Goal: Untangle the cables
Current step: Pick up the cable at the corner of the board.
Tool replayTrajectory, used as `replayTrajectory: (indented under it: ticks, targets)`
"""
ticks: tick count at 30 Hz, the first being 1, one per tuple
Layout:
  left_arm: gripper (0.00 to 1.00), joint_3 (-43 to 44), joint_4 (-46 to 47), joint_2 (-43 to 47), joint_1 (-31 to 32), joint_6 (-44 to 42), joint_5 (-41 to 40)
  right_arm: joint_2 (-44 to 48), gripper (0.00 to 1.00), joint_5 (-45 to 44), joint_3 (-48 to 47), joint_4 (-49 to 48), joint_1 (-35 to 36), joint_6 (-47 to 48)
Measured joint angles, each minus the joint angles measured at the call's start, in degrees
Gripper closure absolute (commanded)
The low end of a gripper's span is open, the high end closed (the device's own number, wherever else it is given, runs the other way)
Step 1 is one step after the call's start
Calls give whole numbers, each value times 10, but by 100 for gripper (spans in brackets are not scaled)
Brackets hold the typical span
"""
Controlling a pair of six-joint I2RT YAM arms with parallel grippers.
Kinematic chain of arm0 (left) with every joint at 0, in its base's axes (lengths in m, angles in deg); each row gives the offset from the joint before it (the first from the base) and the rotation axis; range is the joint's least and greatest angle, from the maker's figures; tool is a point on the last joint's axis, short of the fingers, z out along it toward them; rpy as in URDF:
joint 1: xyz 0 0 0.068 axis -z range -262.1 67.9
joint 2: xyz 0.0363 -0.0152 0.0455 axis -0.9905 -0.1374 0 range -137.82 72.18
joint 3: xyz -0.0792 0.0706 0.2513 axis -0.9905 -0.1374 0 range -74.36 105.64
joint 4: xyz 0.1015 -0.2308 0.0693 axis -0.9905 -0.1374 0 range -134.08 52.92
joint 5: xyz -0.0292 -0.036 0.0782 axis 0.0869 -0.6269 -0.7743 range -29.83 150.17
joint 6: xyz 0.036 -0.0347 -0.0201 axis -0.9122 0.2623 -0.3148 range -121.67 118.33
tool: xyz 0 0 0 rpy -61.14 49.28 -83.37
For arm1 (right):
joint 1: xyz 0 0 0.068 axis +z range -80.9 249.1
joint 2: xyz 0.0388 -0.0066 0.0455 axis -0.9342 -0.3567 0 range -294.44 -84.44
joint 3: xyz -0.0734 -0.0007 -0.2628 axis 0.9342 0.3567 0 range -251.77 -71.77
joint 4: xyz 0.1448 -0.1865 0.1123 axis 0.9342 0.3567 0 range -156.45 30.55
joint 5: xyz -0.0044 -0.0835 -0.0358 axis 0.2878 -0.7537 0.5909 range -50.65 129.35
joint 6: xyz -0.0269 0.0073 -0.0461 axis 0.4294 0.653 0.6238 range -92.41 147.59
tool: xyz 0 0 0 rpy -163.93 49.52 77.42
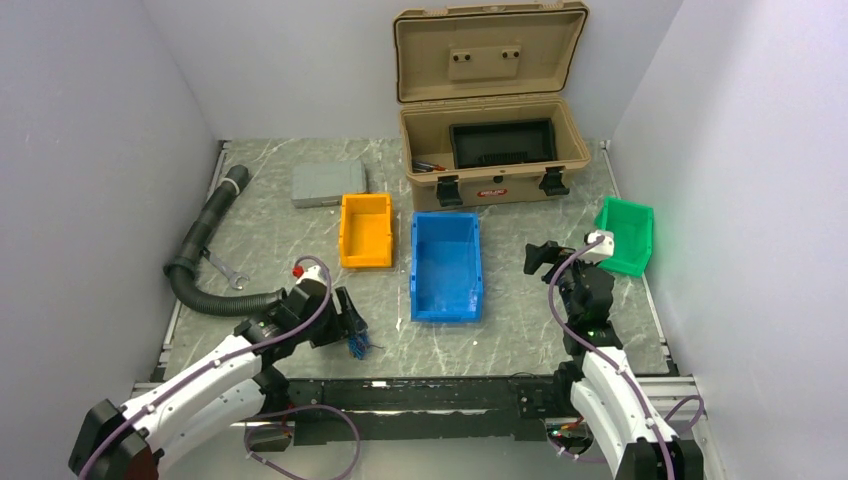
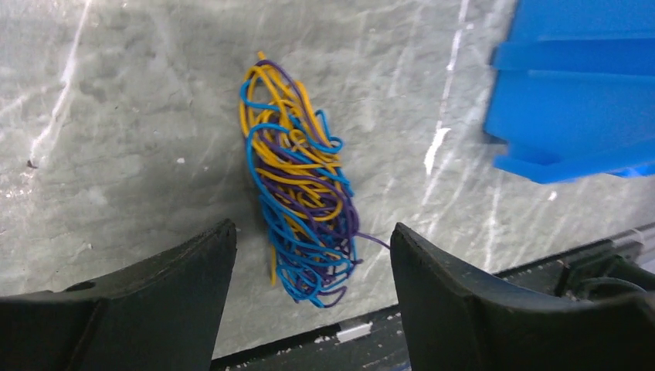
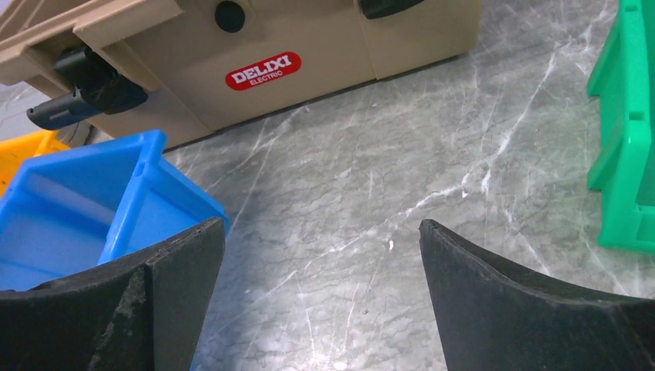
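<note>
The cables [image 2: 297, 185] lie as one fist-sized tangle of thin blue, purple and yellow wires on the marble tabletop near its front edge. In the top view the tangle [image 1: 357, 346] sits just right of my left gripper [image 1: 345, 318]. In the left wrist view my left gripper [image 2: 313, 239] is open, with a jaw on each side of the tangle's near end, not touching it. My right gripper [image 3: 323, 232] is open and empty above bare table, between the blue bin and the green bin; in the top view it [image 1: 543, 258] is far to the right of the tangle.
A blue bin [image 1: 446, 264] stands mid-table with an orange bin [image 1: 366, 229] to its left. A green bin [image 1: 627, 234] is at the right wall. An open tan case [image 1: 494, 150] stands at the back. A black corrugated hose [image 1: 205, 250], a wrench [image 1: 229, 272] and a grey box [image 1: 327, 183] are at the left.
</note>
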Motion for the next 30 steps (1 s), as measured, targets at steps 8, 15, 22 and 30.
replayTrajectory:
  ticks: [8,15,22,30]
  targets:
    - [26,-18,47,-60,48,55,-58,11,3,0,3,0,0,0]
    - [100,-16,125,-136,59,80,-65,15,3,0,3,0,0,0]
    - [100,24,125,-171,64,56,-60,17,3,0,3,0,0,0]
    - [100,106,21,-60,76,-31,-95,16,4,0,3,0,0,0]
